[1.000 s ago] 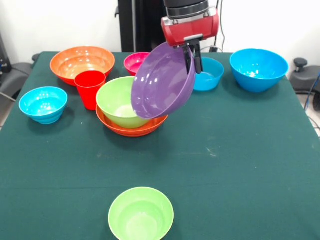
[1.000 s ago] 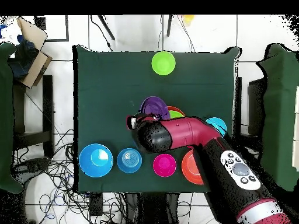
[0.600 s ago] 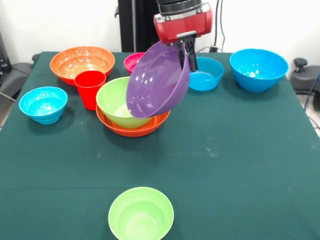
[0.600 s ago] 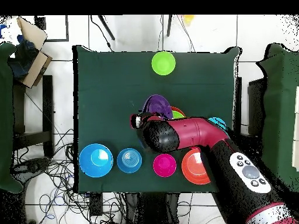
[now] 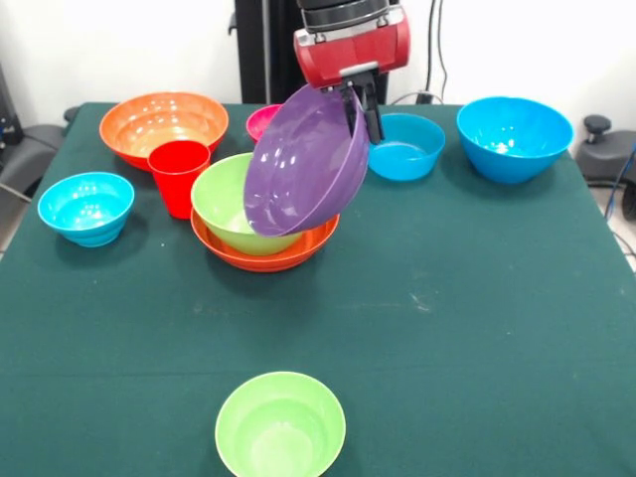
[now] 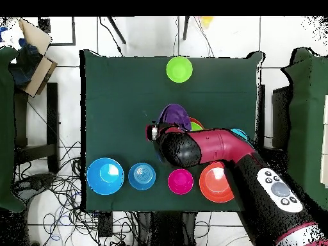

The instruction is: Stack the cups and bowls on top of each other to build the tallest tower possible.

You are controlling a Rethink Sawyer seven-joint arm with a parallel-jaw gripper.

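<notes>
- An orange bowl is sitting on the table, holding a green bowl nested inside.
- The gripper is pinching the purple bowl by its rim, hanging it steeply tilted above that stack, hollow facing the camera's left.

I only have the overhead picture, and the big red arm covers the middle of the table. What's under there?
Observer: The gripper pinches the rim of a purple bowl, which hangs steeply tilted.
Operator: Hangs above what?
Observer: A green bowl nested in a wide orange bowl.
Operator: Is anything else hidden from me?
Observer: A red cup stands upright close beside that stack.
</notes>
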